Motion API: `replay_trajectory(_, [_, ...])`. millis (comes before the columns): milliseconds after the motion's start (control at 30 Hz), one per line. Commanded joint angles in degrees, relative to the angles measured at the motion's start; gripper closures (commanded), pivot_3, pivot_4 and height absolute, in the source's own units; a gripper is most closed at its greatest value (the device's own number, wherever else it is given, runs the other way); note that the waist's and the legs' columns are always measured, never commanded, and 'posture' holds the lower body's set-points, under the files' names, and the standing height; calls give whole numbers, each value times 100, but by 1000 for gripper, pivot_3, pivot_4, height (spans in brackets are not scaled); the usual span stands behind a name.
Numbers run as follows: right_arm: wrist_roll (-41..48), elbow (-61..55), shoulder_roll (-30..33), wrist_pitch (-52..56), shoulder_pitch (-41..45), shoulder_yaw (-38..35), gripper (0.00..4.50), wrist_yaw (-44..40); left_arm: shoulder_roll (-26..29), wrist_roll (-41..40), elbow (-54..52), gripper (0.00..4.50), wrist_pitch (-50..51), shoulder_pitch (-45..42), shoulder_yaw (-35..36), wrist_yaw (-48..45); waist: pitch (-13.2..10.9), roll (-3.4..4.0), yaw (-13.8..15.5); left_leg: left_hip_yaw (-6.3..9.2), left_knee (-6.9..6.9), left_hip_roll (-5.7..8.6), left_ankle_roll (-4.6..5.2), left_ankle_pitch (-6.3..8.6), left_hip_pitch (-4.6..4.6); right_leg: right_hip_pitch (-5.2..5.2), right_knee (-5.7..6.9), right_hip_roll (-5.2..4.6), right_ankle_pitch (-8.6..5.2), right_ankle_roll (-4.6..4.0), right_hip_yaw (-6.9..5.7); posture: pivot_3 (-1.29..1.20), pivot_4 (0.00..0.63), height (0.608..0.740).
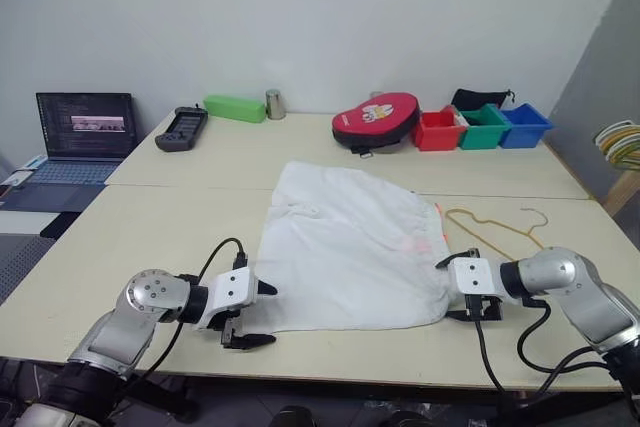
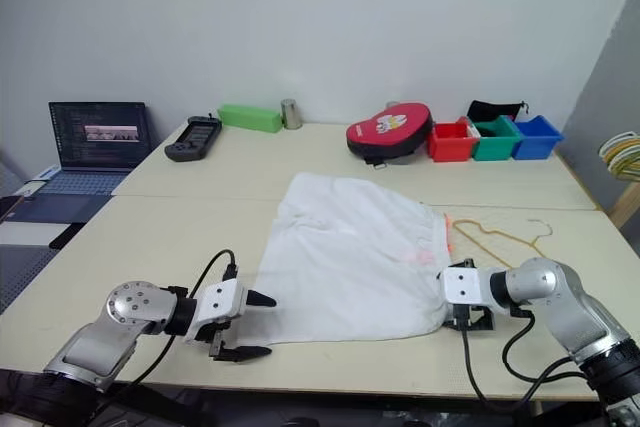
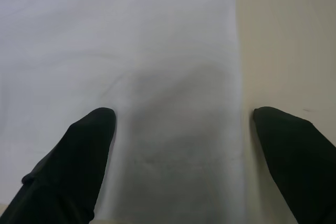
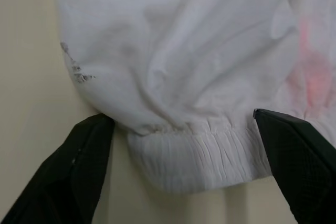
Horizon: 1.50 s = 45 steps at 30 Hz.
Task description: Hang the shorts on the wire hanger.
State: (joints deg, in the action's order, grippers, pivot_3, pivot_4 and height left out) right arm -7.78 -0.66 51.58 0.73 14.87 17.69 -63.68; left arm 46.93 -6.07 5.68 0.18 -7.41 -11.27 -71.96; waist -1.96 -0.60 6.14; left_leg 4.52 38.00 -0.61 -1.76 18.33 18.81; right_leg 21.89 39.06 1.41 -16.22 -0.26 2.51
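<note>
Two grippers low at table's near edge, both jaws spread wide, gripping nothing. Left gripper [image 1: 262, 314] at near-left corner of the shorts [image 1: 345, 247], one finger over the fabric, one over bare table [image 1: 150, 237]. Right gripper [image 4: 184, 169] straddles the gathered waistband at near-right corner. Shorts lie flat, mid-table, faint pink print toward right side. Wire hanger [image 1: 495, 227] flat on table just beside shorts' right edge. Farther back: red pouch [image 1: 377, 119], red, green, blue bins [image 1: 483, 127], green box [image 1: 235, 108], laptop [image 1: 80, 132].

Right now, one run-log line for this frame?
shorts: flat on table | wire hanger: on table, right of shorts | left pincer: open at shorts' edge | right pincer: open around waistband corner, not closed
</note>
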Motion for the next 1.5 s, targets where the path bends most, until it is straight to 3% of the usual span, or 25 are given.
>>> replay_trajectory(33, [-105, 174, 33, -203, 131, -33, 1173, -8, -50, 281, 275, 925, -10, -96, -121, 173, 5, 8, -1, 1, 0, 0, 0, 0, -2, -4, 0, 0, -2, 3, 0, 240, 0, 740])
replay_trajectory(200, [54, 94, -59, -98, 79, -126, 2512, -5, -150, 302, 398, 2027, -48, -253, -166, 213, 14, 23, -5, 2, 2, 2, 0, 0, -6, -13, 0, 0, -5, 7, -1, 234, 0, 740])
replay_trajectory(467, [220, -18, -171, 128, 79, -268, 4293, 56, -192, 366, 870, 3592, -214, -665, -131, 253, 15, 24, -6, 6, 2, 2, 0, 0, -6, -12, 0, 1, -1, 0, -3, 229, 0, 740])
replay_trajectory(600, [322, -206, -245, 330, 54, -316, 4343, 62, -201, 308, 983, 4384, -96, -875, -61, 249, 15, 24, -18, 9, 1, 0, 0, 0, -5, -11, 0, 5, -2, 1, -4, 234, 0, 740])
replay_trajectory(867, [837, -1261, -27, 1112, -323, -489, 4343, -293, 327, 29, 162, 4384, 254, -686, -93, -448, 5, 13, -14, 12, -1, -2, 1, 1, 5, 0, 0, 8, -1, -3, -5, 245, 0, 740])
replay_trajectory(1100, [1651, -2894, 721, 2405, -1014, -692, 4343, -893, 1256, -1166, -1402, 4384, 1934, -457, 137, -1533, -28, -14, 5, 17, -4, -6, 7, 5, 17, 11, 0, 7, -18, 4, -6, 255, 0, 740])
replay_trajectory(1500, [2058, -3210, 895, 3030, -937, -760, 4422, -920, 1124, -1196, -1344, 4482, 2230, -662, 55, -1475, -52, -29, -23, 17, -4, -10, 7, 5, 15, 10, -3, 14, -35, 16, -11, 248, 0, 740])
